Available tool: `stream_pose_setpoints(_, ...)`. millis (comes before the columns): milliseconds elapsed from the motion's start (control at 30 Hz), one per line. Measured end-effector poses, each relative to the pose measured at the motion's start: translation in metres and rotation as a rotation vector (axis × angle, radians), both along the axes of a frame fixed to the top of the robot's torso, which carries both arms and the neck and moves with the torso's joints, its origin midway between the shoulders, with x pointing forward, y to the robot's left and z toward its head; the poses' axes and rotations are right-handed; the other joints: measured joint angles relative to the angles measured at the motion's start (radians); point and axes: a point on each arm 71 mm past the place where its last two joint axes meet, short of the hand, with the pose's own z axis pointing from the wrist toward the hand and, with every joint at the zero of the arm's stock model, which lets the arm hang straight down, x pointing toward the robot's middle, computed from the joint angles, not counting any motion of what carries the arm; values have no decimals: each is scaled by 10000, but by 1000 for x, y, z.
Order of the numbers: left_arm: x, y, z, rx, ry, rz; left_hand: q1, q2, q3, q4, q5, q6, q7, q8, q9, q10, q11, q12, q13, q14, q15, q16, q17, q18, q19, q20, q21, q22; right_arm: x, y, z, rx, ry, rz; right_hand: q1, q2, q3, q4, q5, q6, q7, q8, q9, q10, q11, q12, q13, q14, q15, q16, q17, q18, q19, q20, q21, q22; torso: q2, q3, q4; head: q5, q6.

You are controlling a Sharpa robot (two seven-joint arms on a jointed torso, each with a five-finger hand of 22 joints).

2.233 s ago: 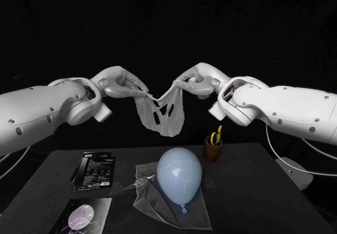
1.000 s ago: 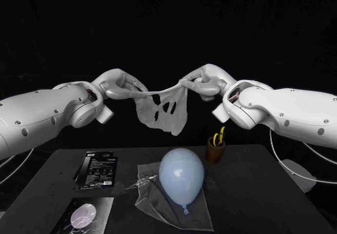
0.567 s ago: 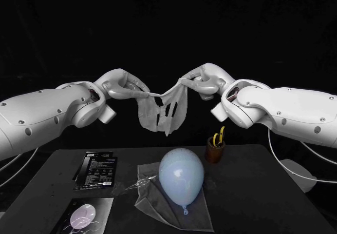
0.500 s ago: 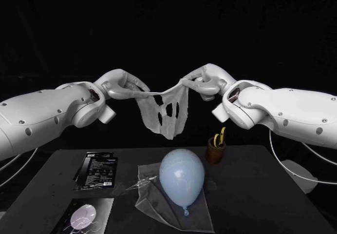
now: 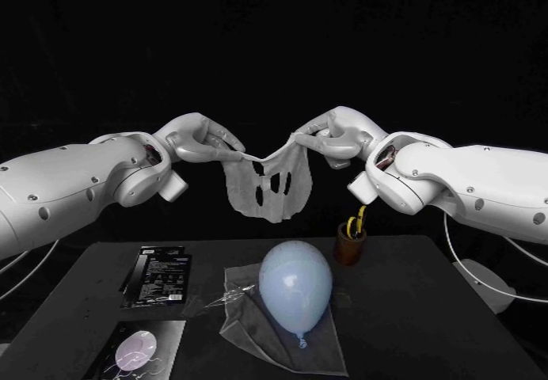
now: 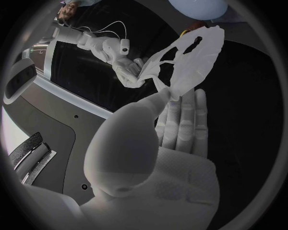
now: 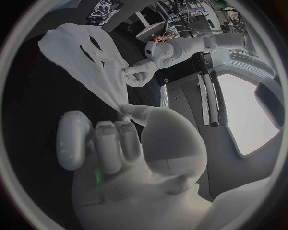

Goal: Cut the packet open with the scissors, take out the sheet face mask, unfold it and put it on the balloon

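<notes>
Nearest on the desk (image 5: 434, 317), at its front left corner, one card (image 5: 142, 352) with a pale oval picture is seen lying flat. Just behind it and towards the middle, one grey cloth is spread, and one pale blue balloon (image 5: 294, 283) is laid on it with its knot towards the front. To the left of the balloon, apart from the cloth, some black packets lie flat, overlapping. Behind the balloon, to its right and near the far edge, one brown cup (image 5: 348, 241) stands upright; one pair of scissors (image 5: 356, 218) is stood in it, the yellow handles just under the right arm in the picture. Beyond and above all this, one white mask (image 5: 268, 186) is held in the air between two hands, well above the balloon. Its top edge is pinched at one corner by the left hand (image 5: 200, 141) and at the other by the right hand (image 5: 325, 134), so both hands are clamped on it, and the sheet sags between them and hangs down with its cut openings showing. The pinch itself is made plain by the wrist views: in the left wrist view the mask (image 6: 192, 62) is nipped between the thumb and fingers of the left hand (image 6: 174, 129), with the right hand (image 6: 129, 72) at the other corner and the balloon (image 6: 198, 5) past it; in the right wrist view the mask (image 7: 90, 57) is gathered into the right hand (image 7: 120, 139), with the left hand (image 7: 141, 72) beyond.
</notes>
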Motion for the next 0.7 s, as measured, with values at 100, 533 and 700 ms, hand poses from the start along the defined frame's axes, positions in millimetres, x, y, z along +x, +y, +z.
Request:
stream_pose_setpoints(100,-1,1,0,-66,93,-69,-13,-13,0,0,0,-21,20,0,-8,0,0,-5,0,2,-1,-67,13,-2,-22,22,0,-1,-5,0,-1,34,84,53,0,0,-27,26,0,0,0,-3,-2,0,0,0,2,0,0,0,1,0,0,0,0,0,-8,-8,1,0,14)
stream_pose_setpoints(533,-7,3,-3,-196,442,-473,-24,-109,110,-110,-14,-57,54,0,-16,-39,40,-5,0,4,-2,-106,23,-7,-36,36,0,-4,-37,10,-14,729,694,490,-1,-1,-27,26,-2,-7,-4,9,8,0,0,-10,5,-2,2,-12,7,-1,-2,2,-76,-5,-27,-40,4,-28,165)
stream_pose_setpoints(700,-8,5,-7,-133,587,-568,-11,-118,81,-140,-20,-58,54,0,-16,-39,40,-5,0,5,-2,-106,23,-10,-36,36,-1,-5,-51,21,-24,1235,1088,734,-1,-1,-69,68,-5,-20,-15,10,8,0,0,-15,3,-2,2,-7,6,-1,-2,2,-94,-8,-76,-65,-9,14,321)
